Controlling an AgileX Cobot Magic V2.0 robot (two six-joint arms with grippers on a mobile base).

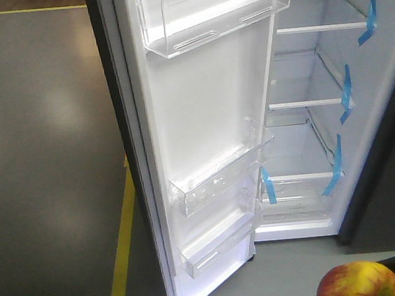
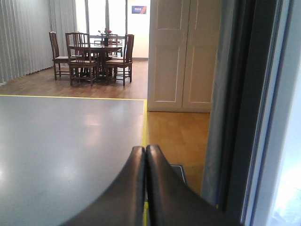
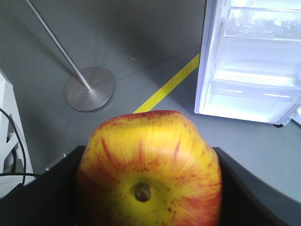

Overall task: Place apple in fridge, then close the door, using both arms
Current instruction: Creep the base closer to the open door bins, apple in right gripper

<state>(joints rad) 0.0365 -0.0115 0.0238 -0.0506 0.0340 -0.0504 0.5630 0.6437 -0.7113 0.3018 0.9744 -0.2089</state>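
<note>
The apple (image 3: 150, 165), yellow with red streaks, fills the right wrist view, stem dimple towards the camera. My right gripper (image 3: 149, 188) is shut on it, one black finger on each side. From the front, the apple (image 1: 361, 282) sits at the bottom right, low before the fridge (image 1: 305, 111), which shows white lining, clear shelves and blue tape strips. The door (image 1: 209, 119) stands swung wide, its white inner face and clear bins towards me. My left gripper (image 2: 145, 149) is shut on nothing, just left of the door's dark grey edge (image 2: 244, 108).
A yellow floor line (image 1: 122, 238) runs along the grey floor left of the door. A metal stand with a round base (image 3: 89, 88) is on the floor left of the apple. Far off are a dining table with chairs (image 2: 91, 54) and white cupboard doors (image 2: 181, 54).
</note>
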